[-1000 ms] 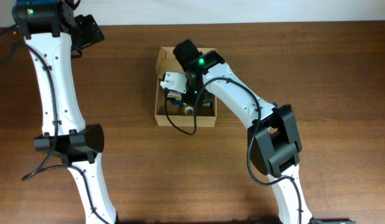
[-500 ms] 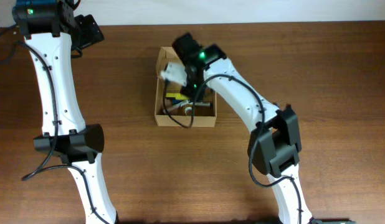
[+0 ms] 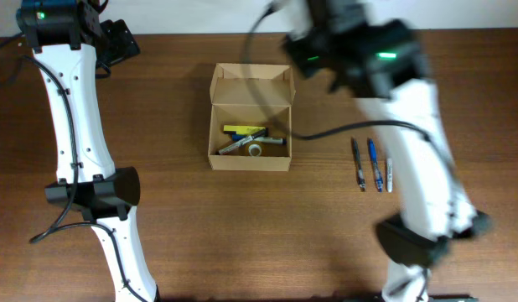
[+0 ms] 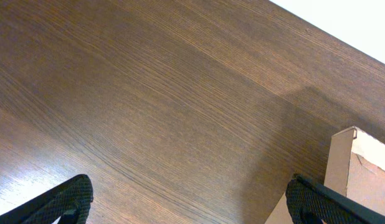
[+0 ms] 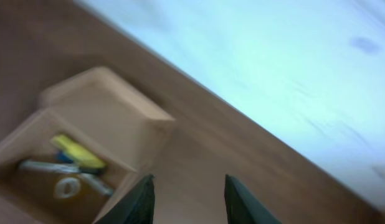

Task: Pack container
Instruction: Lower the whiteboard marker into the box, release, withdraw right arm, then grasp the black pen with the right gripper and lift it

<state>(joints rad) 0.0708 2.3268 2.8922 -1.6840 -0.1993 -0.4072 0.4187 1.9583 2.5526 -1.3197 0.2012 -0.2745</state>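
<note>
Right gripper (image 5: 189, 182) hangs with its fingers parted and nothing between them, and the left gripper (image 4: 189, 191) is spread wide and equally empty over bare wood. From overhead I see the brown table (image 3: 460, 75) with the left arm (image 3: 75, 109) stretched up its left side and the right arm (image 3: 410, 126), blurred, reaching across the upper right. The box (image 3: 251, 84) sits near the table's middle, between the two arms, with its flap folded back and its top open. The right wrist camera looks down on it from one side, and the left wrist camera catches only one corner. Three pens (image 3: 373, 164) lie side by side on the wood to the right of the box, well apart from it. Inside the box I make out a yellow piece (image 3: 239, 129), a slim grey pen (image 3: 242, 143) lying across the floor, and a small ring (image 3: 256, 150) touching that pen.
</note>
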